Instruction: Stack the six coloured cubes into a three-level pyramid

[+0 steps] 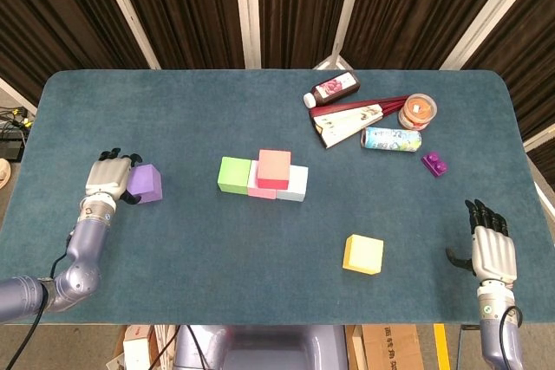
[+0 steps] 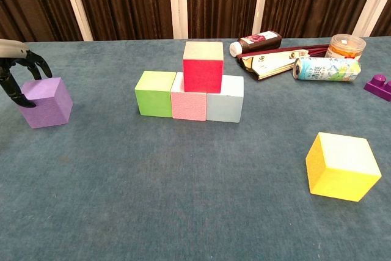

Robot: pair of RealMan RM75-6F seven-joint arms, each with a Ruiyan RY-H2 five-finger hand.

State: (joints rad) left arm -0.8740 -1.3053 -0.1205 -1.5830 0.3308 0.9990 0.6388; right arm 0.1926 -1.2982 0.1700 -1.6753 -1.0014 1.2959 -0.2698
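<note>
Purple cube point(image 1: 146, 184) sitting w/ left hand point(image 1: 110, 176) gripping it; right hand point(image 1: 491, 244) resting w/ fingers apart, holding nothing.

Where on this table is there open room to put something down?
Bare cloth lies between the purple cube and green cube, and between the yellow cube and the right hand. The far right corner is crowded: bottle, can, jar.
</note>
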